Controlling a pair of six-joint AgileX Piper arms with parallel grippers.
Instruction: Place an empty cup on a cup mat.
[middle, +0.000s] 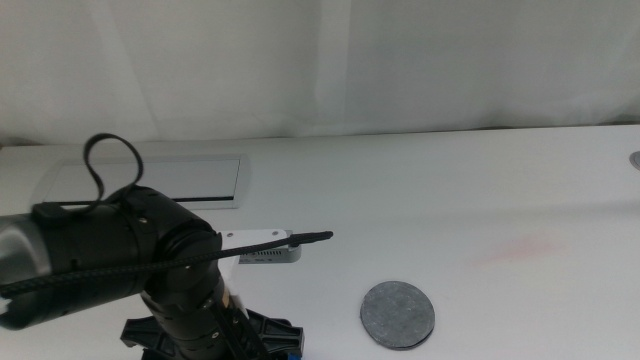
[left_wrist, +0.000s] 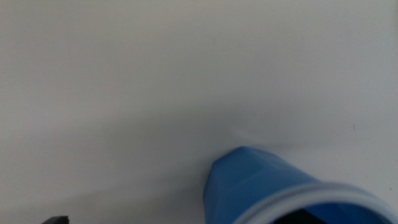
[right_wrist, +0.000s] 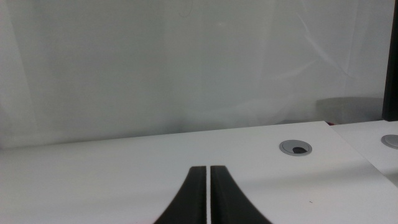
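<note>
Table (middle: 420, 190): white, mostly bare, a rectangular silver-grey panel (middle: 150, 180) with a slot at the far side behind the working arm.

Left arm (middle: 110, 260): bulky, dark, reaching in low at the near edge. Left gripper (middle: 255, 340) sits at the bottom border of the middle view, mostly cropped. Its fingers barely show in its own wrist view, only a dark corner, so cannot tell whether they are wide, narrow, or closed on anything.

Cup mat (middle: 398, 314): grey disc lying flat, off to the side of the left gripper toward the table's middle, apart from it, nothing on it.

Cup (left_wrist: 273, 190): blue, close under the left wrist camera, rim toward the lens, just beside the fingers. Only a blue sliver shows below the gripper in the middle view.

Right gripper (right_wrist: 208, 199): waiting over bare table, fingers nearly together with a thin slit between, holding nothing.

Risk, as judged: grip unconfirmed and off-centre to the camera. A shallow or one-sided pinch could let the tapered plastic wall slip or tip the cup on lift, or land it overhanging the mat.
</note>
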